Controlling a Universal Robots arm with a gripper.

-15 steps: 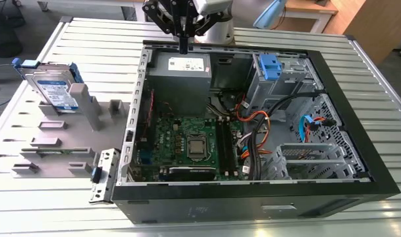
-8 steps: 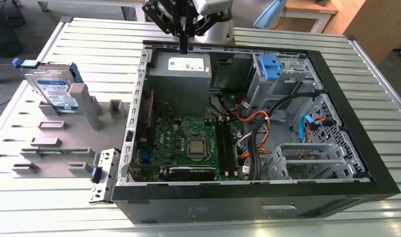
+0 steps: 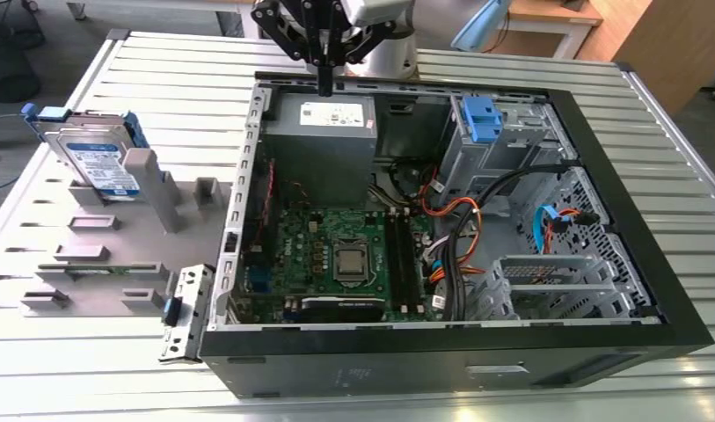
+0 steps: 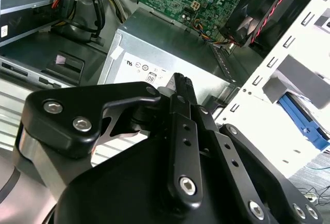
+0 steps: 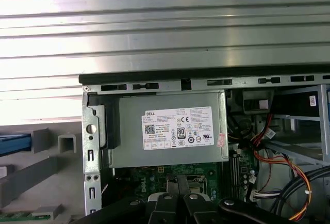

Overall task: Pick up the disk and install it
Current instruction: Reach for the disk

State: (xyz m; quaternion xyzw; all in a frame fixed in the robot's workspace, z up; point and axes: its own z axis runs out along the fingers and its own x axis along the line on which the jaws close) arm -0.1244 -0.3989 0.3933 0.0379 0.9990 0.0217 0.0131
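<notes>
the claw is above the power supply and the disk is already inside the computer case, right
Not quite. The claw does hang above the power supply, but the disk is not inside the computer case: the exterior view shows it standing on the grey fixture outside it, at the exterior view's left.

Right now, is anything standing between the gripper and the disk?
Nothing visible blocks it. The gripper hangs above the power supply; the disk stands in the grey fixture at the exterior view's left. The case's side wall lies between them, seemingly below the gripper.
</notes>
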